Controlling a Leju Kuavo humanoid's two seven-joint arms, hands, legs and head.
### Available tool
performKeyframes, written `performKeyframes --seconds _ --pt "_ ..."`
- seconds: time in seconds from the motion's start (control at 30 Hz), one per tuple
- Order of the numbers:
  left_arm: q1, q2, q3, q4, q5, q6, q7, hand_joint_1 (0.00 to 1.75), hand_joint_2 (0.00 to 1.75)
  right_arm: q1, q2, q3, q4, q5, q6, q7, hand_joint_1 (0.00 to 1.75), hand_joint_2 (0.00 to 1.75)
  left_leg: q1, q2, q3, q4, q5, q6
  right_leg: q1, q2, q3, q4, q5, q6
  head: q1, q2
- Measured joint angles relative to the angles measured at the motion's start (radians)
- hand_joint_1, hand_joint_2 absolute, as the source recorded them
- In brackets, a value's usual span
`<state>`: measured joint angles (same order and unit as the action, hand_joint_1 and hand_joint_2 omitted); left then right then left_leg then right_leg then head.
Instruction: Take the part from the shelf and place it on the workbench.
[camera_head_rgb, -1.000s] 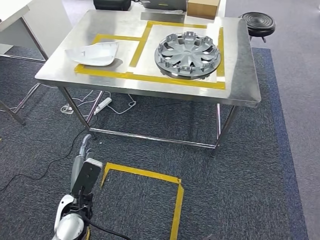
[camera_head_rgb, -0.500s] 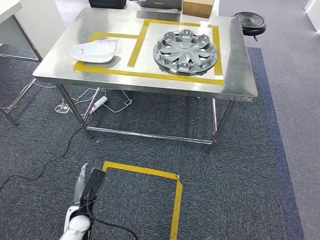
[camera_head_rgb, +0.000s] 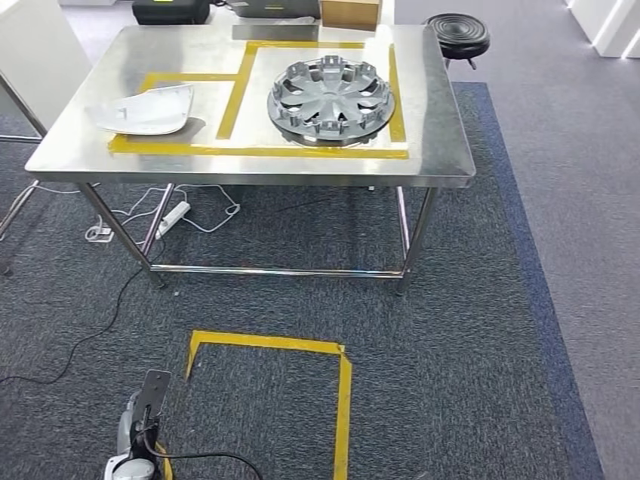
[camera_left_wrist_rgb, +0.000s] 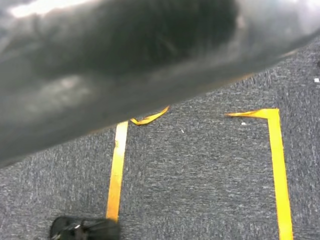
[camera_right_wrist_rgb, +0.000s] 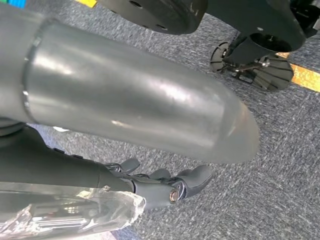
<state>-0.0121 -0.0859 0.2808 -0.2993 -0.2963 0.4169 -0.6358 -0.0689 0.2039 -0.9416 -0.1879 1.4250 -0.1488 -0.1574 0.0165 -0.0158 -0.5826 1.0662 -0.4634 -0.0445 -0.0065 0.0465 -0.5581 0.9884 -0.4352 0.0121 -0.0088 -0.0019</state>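
Observation:
The steel workbench (camera_head_rgb: 445, 120) stands ahead, marked with yellow tape. A white curved part (camera_head_rgb: 143, 110) lies in its left taped field. In the right field a grey wheel cover (camera_head_rgb: 330, 100) lies flat. My left hand (camera_head_rgb: 143, 415) hangs low at the picture's bottom left, far from the bench; its fingers are hidden. In the left wrist view that hand (camera_left_wrist_rgb: 113, 60) is a dark blur over the carpet. My right hand (camera_right_wrist_rgb: 166, 187) hangs over the carpet with dark fingers stretched out, a thick silver thumb above them and nothing between. Some crinkled clear film (camera_right_wrist_rgb: 75, 215) shows near the wrist.
A yellow tape square (camera_head_rgb: 343, 400) marks the grey carpet in front of the bench. A power strip (camera_head_rgb: 172, 217) and cables lie under the bench's left end. A black stool (camera_head_rgb: 457, 33) stands at the far right, a cardboard box (camera_head_rgb: 349, 12) behind the bench.
The whole picture has shifted: the camera turned, so the bench slid left but sits about as far off as before. My left arm has sunk toward the bottom edge and shows less of itself.

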Motion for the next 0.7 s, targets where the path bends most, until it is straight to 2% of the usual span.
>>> performKeyframes --seconds 0.03,0.07,0.1,0.13,0.2,0.23,0.27,0.33,0.37,0.4,0.43,0.5,0.53,0.57,0.6,0.7 --pt "-0.001 -0.001 0.005 0.007 0.002 0.0 -0.001 0.0 0.0 -0.001 0.0 0.0 0.0 0.0 -0.001 0.001 0.0 0.0 0.004 -0.015 0.024 -0.052 0.015 0.0 0.001 0.007 -0.005 0.005 0.0 0.006 -0.001 0.0" --pt "-0.001 -0.003 0.008 0.013 0.003 0.0 -0.002 0.0 0.0 -0.002 0.0 0.0 0.0 0.0 -0.003 0.001 0.0 0.0 0.006 -0.028 0.035 -0.08 0.019 0.002 0.002 0.012 -0.011 0.009 0.001 0.012 -0.002 0.0" --pt "-0.001 -0.005 0.013 0.019 0.005 0.001 -0.002 0.0 0.0 -0.001 0.0 0.0 0.0 -0.001 -0.004 0.002 0.0 0.0 0.006 -0.035 0.035 -0.087 0.015 0.007 0.003 0.017 -0.017 0.011 0.003 0.018 -0.004 0.0" --pt "-0.001 -0.006 0.018 0.024 0.007 0.002 -0.002 0.0 0.0 0.0 0.001 -0.001 0.0 -0.001 -0.004 0.002 0.0 0.0 0.006 -0.03 0.032 -0.086 0.016 0.015 0.001 0.022 -0.023 0.011 0.005 0.022 -0.004 0.0" --pt "-0.001 -0.008 0.03 0.034 0.01 0.006 0.002 0.0 0.0 0.003 0.001 -0.003 0.0 -0.006 -0.005 0.004 0.0 0.0 0.005 -0.018 0.03 -0.085 0.018 0.03 -0.001 0.009 -0.037 0.028 -0.009 0.032 -0.003 0.0" --pt "-0.001 -0.009 0.035 0.038 0.01 0.008 0.006 0.0 0.0 0.002 0.001 -0.003 0.0 -0.009 -0.005 0.005 0.0 0.0 0.005 -0.01 0.03 -0.086 0.02 0.037 -0.002 -0.005 -0.055 0.064 -0.031 0.036 0.0 0.0" --pt "0.0 -0.008 0.039 0.042 0.011 0.01 0.01 0.0 0.0 0.001 0.001 -0.004 0.0 -0.012 -0.005 0.006 0.0 0.0 0.003 -0.002 0.029 -0.086 0.02 0.042 -0.001 -0.021 -0.081 0.123 -0.064 0.039 0.002 0.0" --pt "0.001 -0.007 0.049 0.05 0.011 0.012 0.016 0.0 0.0 0.0 0.001 -0.004 0.0 -0.014 -0.004 0.006 0.0 0.0 -0.001 0.014 0.027 -0.086 0.02 0.047 -0.002 -0.036 -0.146 0.267 -0.128 0.042 0.004 0.0" --pt "0.002 -0.007 0.052 0.054 0.011 0.012 0.018 0.0 0.0 0.0 0.001 -0.004 0.0 -0.014 -0.004 0.006 0.0 0.0 -0.002 0.021 0.027 -0.086 0.02 0.048 -0.002 -0.038 -0.165 0.313 -0.141 0.042 0.004 0.0" --pt "0.002 -0.007 0.054 0.057 0.011 0.012 0.021 0.0 0.0 0.001 0.001 -0.004 0.0 -0.014 -0.004 0.006 0.0 0.0 -0.004 0.027 0.027 -0.086 0.02 0.048 -0.002 -0.039 -0.164 0.317 -0.134 0.04 0.004 0.0" --pt "0.002 -0.008 0.055 0.06 0.012 0.012 0.024 0.0 0.0 0.002 0.001 -0.004 0.0 -0.014 -0.004 0.006 0.0 0.0 -0.005 0.033 0.028 -0.086 0.02 0.048 -0.002 -0.04 -0.143 0.281 -0.109 0.037 0.004 0.0" --pt "0.001 -0.007 0.058 0.063 0.013 0.012 0.032 0.0 0.0 0.001 0.001 -0.004 0.0 -0.014 -0.004 0.006 0.0 0.0 -0.008 0.042 0.03 -0.085 0.019 0.046 0.002 -0.06 -0.063 0.135 -0.049 0.028 0.004 0.0" --pt "0.001 -0.007 0.059 0.065 0.013 0.012 0.034 0.0 0.0 -0.001 0.001 -0.004 0.0 -0.014 -0.005 0.007 0.0 0.0 -0.011 0.046 0.031 -0.084 0.018 0.043 0.005 -0.072 -0.029 0.074 -0.031 0.024 0.003 0.0" --pt "0.001 -0.007 0.061 0.066 0.014 0.012 0.036 0.0 0.0 -0.002 0.001 -0.004 0.0 -0.015 -0.005 0.007 0.0 0.0 -0.013 0.05 0.031 -0.083 0.018 0.039 0.008 -0.081 -0.009 0.037 -0.024 0.021 0.003 0.0" --pt "0.001 -0.007 0.063 0.067 0.014 0.012 0.037 0.0 0.0 -0.003 0.001 -0.004 0.0 -0.015 -0.005 0.007 0.0 0.0 -0.015 0.054 0.03 -0.082 0.018 0.035 0.011 -0.084 -0.003 0.025 -0.025 0.018 0.002 0.0" --pt "0.001 -0.007 0.069 0.07 0.014 0.012 0.039 0.0 0.0 0.0 0.002 -0.005 0.0 -0.015 -0.005 0.008 0.0 0.0 -0.012 0.057 0.025 -0.073 0.009 0.019 0.01 -0.065 -0.008 0.022 -0.017 0.003 0.002 0.0"
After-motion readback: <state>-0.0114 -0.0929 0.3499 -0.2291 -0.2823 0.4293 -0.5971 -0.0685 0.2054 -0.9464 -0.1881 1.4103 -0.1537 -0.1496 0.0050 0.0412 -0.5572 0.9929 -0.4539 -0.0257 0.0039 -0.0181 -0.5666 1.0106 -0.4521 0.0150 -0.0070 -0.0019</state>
